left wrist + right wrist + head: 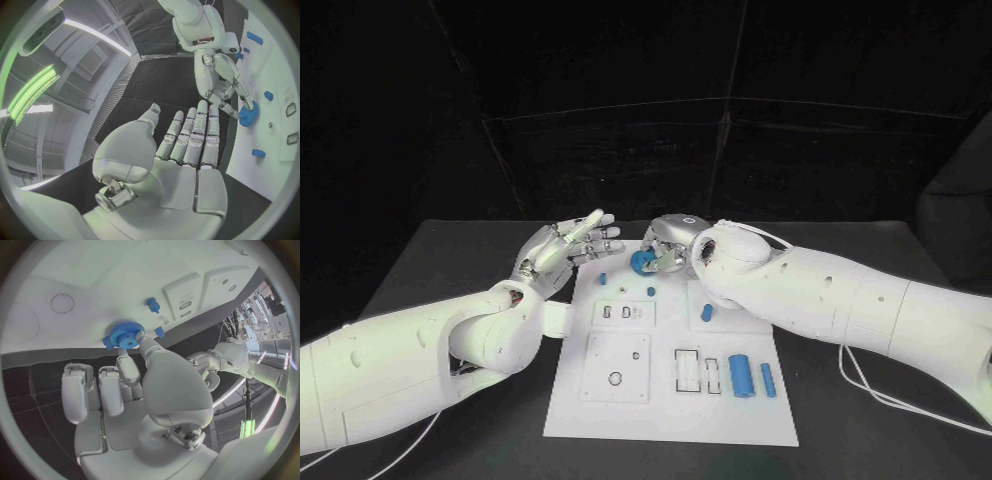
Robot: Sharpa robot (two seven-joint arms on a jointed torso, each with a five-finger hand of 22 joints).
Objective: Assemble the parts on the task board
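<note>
At the far end of the white task board, my right hand pinches the blue toothed plastic gear; my wrist camera shows its teeth. My left hand hovers beside, fingers spread, empty.

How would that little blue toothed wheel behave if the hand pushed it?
The blue gear looks like stiff moulded plastic, so probably light and rigid. Its teeth should offer the right hand some grip. Being round, it could roll if tipped on edge on the task board.

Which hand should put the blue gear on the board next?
The right hand, probably. Its fingers already touch the blue gear at the far end of the board. The left hand is open beside it, holding nothing.
</note>
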